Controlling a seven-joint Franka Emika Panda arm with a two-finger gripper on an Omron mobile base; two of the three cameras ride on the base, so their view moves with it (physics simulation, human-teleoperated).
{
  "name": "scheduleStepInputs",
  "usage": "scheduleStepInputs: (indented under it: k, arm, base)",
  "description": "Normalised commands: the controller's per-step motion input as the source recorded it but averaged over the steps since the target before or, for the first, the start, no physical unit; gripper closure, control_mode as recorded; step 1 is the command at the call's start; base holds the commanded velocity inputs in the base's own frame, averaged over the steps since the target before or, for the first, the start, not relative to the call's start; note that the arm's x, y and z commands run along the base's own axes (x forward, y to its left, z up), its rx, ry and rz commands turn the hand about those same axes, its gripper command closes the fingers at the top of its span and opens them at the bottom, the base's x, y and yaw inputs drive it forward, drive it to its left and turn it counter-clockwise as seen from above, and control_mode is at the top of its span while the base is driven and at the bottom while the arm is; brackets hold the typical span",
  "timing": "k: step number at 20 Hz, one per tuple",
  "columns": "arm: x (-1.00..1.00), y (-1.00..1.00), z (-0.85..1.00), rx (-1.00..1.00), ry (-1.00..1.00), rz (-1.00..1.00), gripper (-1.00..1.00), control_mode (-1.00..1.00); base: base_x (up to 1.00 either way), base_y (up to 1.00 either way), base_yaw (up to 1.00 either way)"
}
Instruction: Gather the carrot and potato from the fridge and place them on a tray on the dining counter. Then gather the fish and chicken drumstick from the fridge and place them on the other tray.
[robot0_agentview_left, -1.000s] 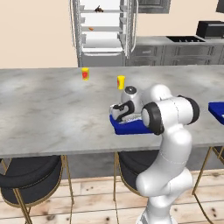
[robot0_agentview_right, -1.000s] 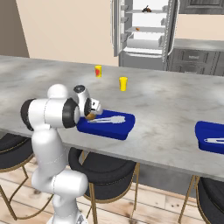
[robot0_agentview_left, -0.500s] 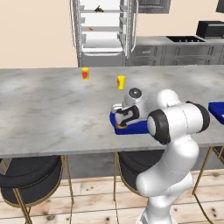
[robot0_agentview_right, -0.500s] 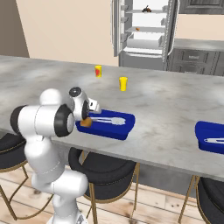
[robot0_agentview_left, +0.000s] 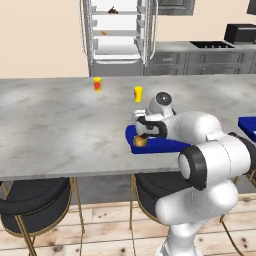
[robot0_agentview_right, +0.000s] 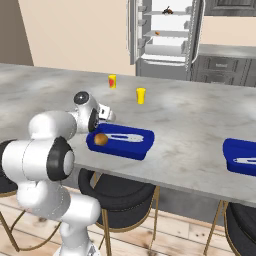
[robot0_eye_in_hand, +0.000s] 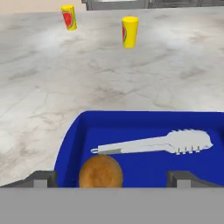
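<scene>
The round brown potato (robot0_eye_in_hand: 101, 171) now lies loose in the near corner of the blue rectangular tray (robot0_eye_in_hand: 144, 124), directly ahead of the gripper (robot0_eye_in_hand: 111, 177) and between its two dark fingertips, which stand wide apart with clear gaps on either side of it. A second ago the left base view showed the gripper still reaching over the tray with nothing resting free there; half a second ago the potato sat low at the tray's near edge, and now it rests on the tray floor, so the release looks complete. Just beyond the potato, further from the gripper, a pair of pale grey tongs (robot0_eye_in_hand: 157, 143) lies across the tray, its tip close to the potato but whether they touch I cannot tell. Past the tray on the grey marbled counter (robot0_eye_in_hand: 65, 87) stand a yellow cup (robot0_eye_in_hand: 130, 31) ahead and a yellow-and-red cup (robot0_eye_in_hand: 68, 17) off to the gripper's left. In the right base view a second blue tray (robot0_agentview_right: 242, 157) sits well apart along the counter, and the open silver fridge (robot0_agentview_right: 165, 35) stands behind it, far from the arm. By my reading the potato step is done; no carrot is visible on this tray, so it likely remains to be fetched, followed by the fish and drumstick.
</scene>
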Motion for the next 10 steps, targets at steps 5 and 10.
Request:
scheduleStepInputs:
  k: [5, 10]
  arm:
    - [-0.98, 0.0, 1.0, 0.05, -0.11, 0.0, -1.0, -1.0]
    - [-0.92, 0.0, 1.0, 0.06, -0.06, 0.0, -1.0, -1.0]
  base:
    - [0.0, 0.0, 0.0]
    - [0.0, 0.0, 0.0]
